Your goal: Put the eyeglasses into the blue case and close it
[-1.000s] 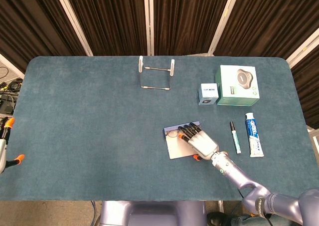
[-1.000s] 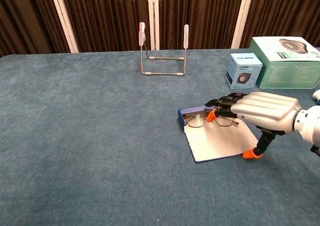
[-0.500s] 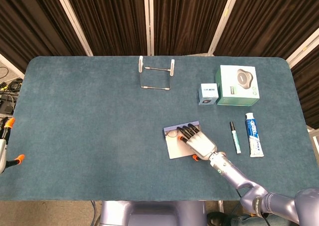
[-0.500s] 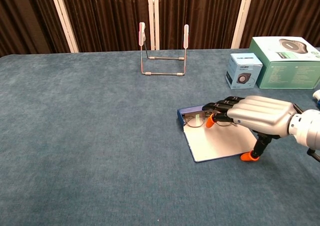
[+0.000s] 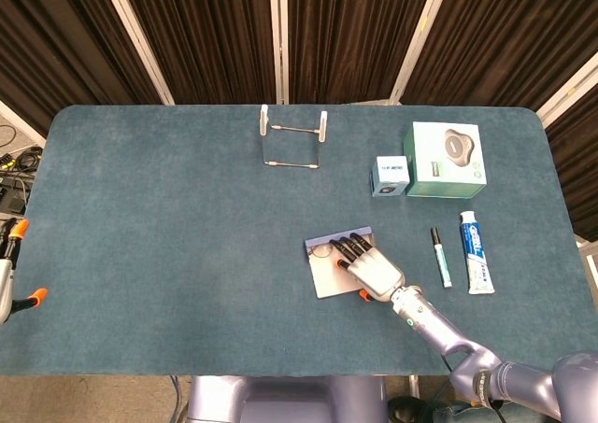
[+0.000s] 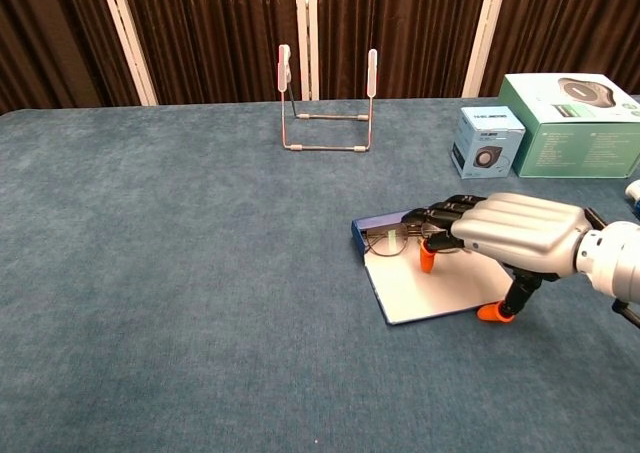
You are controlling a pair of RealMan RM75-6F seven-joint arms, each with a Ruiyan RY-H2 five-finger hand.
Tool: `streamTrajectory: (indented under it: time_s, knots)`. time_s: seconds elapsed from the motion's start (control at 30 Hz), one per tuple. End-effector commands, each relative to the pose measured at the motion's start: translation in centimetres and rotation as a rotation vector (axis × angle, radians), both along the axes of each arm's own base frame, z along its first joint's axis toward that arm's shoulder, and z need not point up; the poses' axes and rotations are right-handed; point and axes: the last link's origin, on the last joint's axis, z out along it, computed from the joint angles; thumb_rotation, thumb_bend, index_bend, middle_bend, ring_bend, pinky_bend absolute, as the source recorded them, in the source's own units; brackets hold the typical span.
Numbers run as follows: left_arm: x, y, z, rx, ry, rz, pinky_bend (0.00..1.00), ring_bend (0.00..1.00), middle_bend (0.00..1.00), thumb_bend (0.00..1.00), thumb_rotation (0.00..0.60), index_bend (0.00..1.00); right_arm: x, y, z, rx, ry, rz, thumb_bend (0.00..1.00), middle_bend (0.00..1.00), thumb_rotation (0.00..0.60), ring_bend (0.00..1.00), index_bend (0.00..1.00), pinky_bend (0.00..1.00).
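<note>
The blue case (image 5: 326, 276) (image 6: 424, 294) lies open on the table's centre right, its pale inner flap spread flat toward me. The eyeglasses (image 5: 323, 249) (image 6: 387, 240) lie in the case's far part, lenses partly showing. My right hand (image 5: 370, 265) (image 6: 512, 234) is palm down over the case, fingers stretched over the glasses' right side, one orange fingertip (image 6: 427, 260) bent down onto the pale flap. It grips nothing. Only an edge of my left hand (image 5: 5, 283) shows at the far left, away from the case.
A wire stand (image 5: 293, 138) (image 6: 327, 103) sits at the back centre. A small blue box (image 5: 390, 176) (image 6: 487, 141) and a green box (image 5: 445, 160) (image 6: 575, 113) are at the back right. A marker (image 5: 441, 257) and a toothpaste tube (image 5: 476, 252) lie right of the case.
My right hand has slid a little left over the case, and its orange fingertip has dropped from above the glasses onto the pale flap. The case has nudged slightly left.
</note>
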Motion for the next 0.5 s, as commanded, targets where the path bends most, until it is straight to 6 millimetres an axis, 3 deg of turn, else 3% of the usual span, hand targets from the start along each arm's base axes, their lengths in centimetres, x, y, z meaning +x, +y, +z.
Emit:
streamTrajectory:
  time_s: [0.03, 0.5]
  knots:
    - [0.02, 0.06, -0.02, -0.001, -0.001, -0.001, 0.00, 0.00, 0.00, 0.00, 0.600, 0.00, 0.02, -0.09, 0.08, -0.006, -0.014, -0.007, 0.52, 0.02, 0.600, 0.00, 0.36, 0.00]
    - [-0.02, -0.01, -0.04, 0.000, 0.002, 0.003, 0.00, 0.00, 0.00, 0.00, 0.600, 0.00, 0.62, -0.94, 0.08, -0.031, -0.035, -0.018, 0.52, 0.02, 0.600, 0.00, 0.37, 0.00]
